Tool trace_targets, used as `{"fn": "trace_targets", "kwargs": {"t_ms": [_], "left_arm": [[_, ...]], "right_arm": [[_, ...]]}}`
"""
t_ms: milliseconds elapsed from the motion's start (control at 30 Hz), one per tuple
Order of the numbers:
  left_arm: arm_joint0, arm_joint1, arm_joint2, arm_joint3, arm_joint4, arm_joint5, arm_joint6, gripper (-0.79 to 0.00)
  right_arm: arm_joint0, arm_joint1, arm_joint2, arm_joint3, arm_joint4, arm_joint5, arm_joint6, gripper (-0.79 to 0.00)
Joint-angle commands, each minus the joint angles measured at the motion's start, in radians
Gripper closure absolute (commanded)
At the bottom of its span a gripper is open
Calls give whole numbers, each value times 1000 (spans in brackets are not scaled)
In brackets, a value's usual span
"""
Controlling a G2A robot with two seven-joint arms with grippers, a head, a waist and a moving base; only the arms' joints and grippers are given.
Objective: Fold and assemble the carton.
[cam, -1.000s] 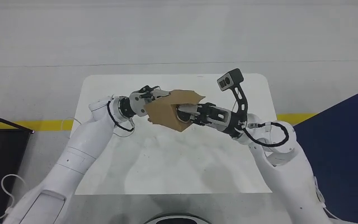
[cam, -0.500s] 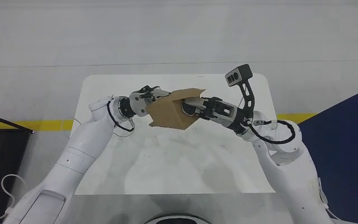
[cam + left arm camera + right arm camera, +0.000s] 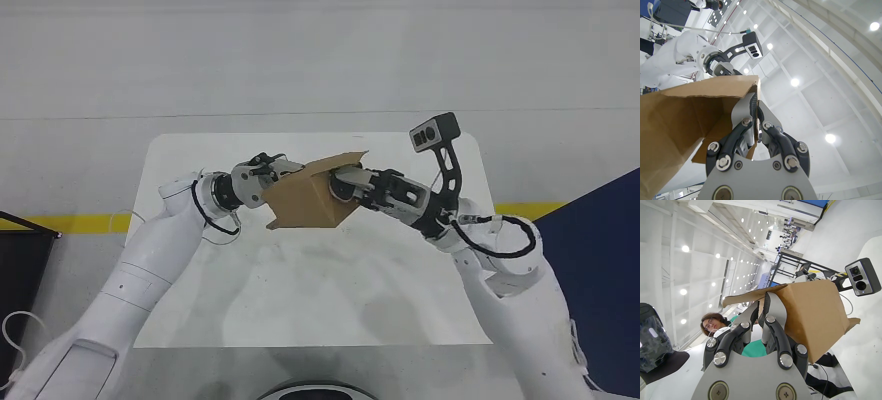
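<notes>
Currently we see the carton (image 3: 305, 200) held up off the bench (image 3: 400, 300), between the two hands. Left hand (image 3: 756, 108) is closed on one wall at the carton's open end, one finger inside, one outside. Right hand (image 3: 762, 306) pinches the carton's edge on the opposite side, just under a raised flap. Carton is brown, part-opened and tilted, over the bench's far half. It spans the gap between the hands.
</notes>
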Motion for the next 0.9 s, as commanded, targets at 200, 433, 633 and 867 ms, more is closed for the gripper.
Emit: {"fn": "trace_targets", "kwargs": {"t_ms": [200, 433, 633, 867], "left_arm": [[0, 0, 0, 0, 0, 0, 0, 0], [0, 0, 0, 0, 0, 0, 0, 0], [0, 0, 0, 0, 0, 0, 0, 0], [0, 0, 0, 0, 0, 0, 0, 0]], "right_arm": [[-118, 7, 152, -86, 52, -81, 1, 0], [-93, 9, 157, -182, 11, -43, 14, 0], [31, 12, 67, -195, -118, 96, 19, 0], [132, 14, 87, -191, -127, 205, -4, 0]]}}
